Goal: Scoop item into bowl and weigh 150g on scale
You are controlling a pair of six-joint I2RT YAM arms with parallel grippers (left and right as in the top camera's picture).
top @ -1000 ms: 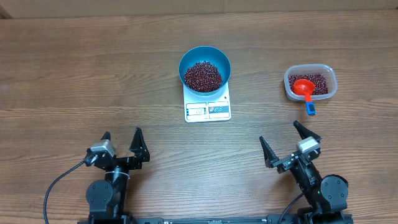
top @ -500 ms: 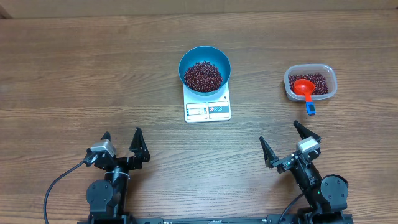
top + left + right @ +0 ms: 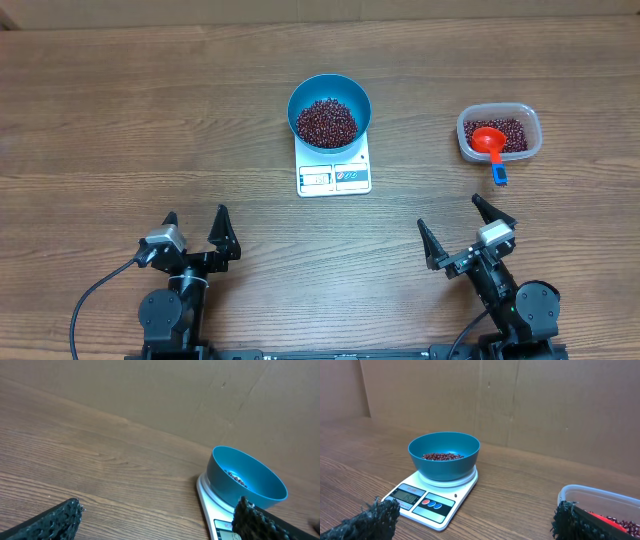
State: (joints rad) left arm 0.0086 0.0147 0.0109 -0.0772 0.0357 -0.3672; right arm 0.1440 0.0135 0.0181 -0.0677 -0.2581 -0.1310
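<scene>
Sitting on the scale [image 3: 334, 177], the bean-filled bowl [image 3: 330, 86] lies well beyond both sets of released jaws.

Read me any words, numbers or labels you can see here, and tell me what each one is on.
No text reads clearly.
The display on the scale: digits, too blurred to read.
The print around its buttons: too small to read.
The bowl, the tub and the scoop: no text visible.

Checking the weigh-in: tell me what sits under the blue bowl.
The white kitchen scale, display panel showing in front. The bowl, holding red-brown beans, hides the scale's platform.
</scene>
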